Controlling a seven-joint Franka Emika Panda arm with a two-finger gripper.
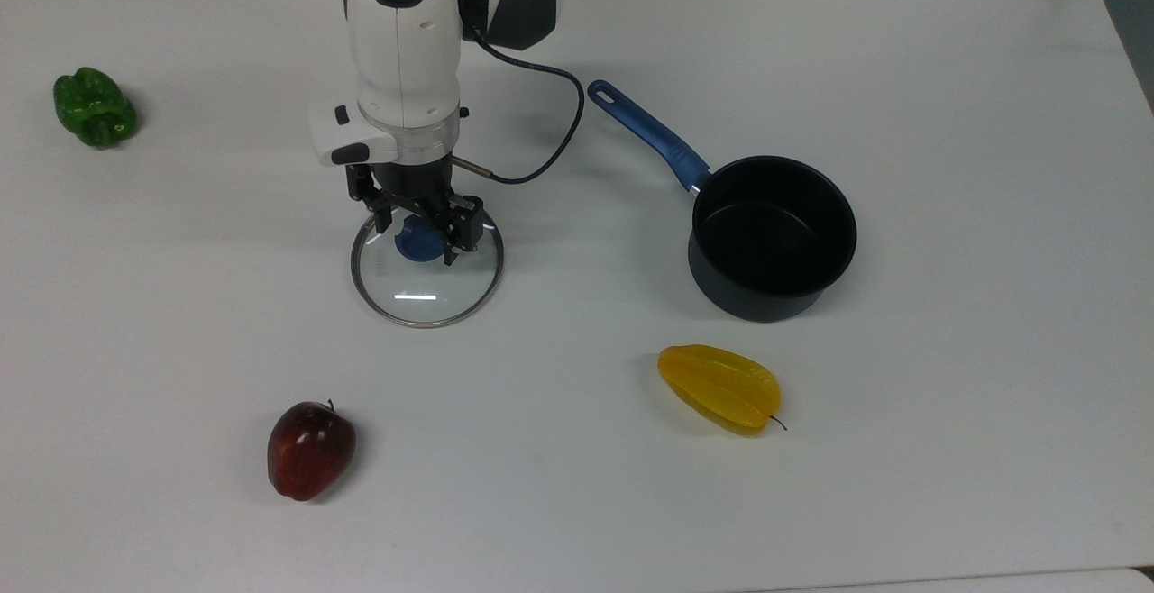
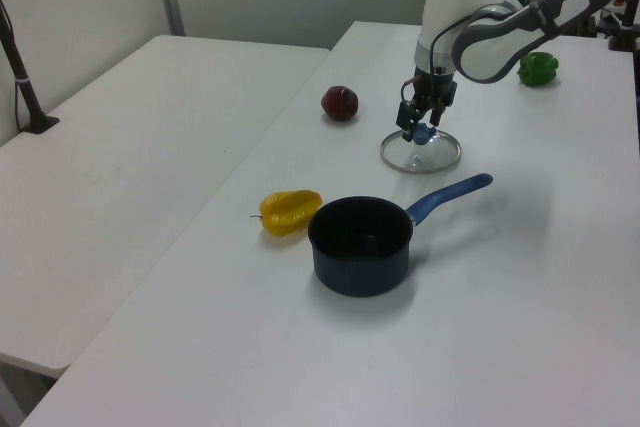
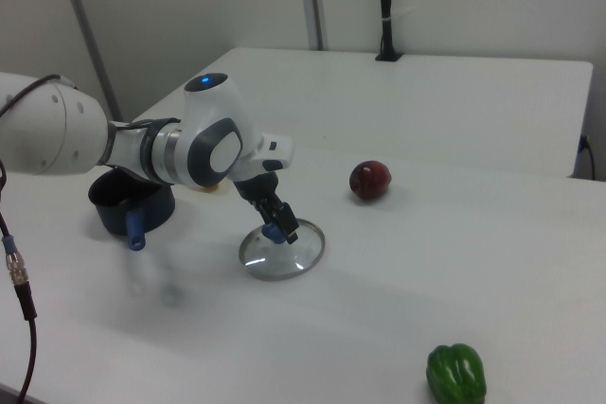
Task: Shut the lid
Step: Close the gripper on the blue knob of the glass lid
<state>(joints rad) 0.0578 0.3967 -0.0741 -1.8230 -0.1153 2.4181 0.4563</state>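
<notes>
The lid lay flat on the table, well apart from the saucepan. The gripper stood with its jaws astride the blue knob. A sound grasp probably required centring both fingers on the knob before closing.

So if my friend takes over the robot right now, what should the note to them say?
Gripper: down at the blue knob of the round clear glass lid with the metal rim, one finger on each side of it. Whether it grips yet is unclear.
Lid: flat on the white table, not lifted.
Dark saucepan with the blue handle: open and empty, towards the top view's right of the lid.
Done: gripper brought to the knob.
Left: grip the knob if it is not gripped yet, lift the lid, carry it over the saucepan and set it on the mouth.
</notes>
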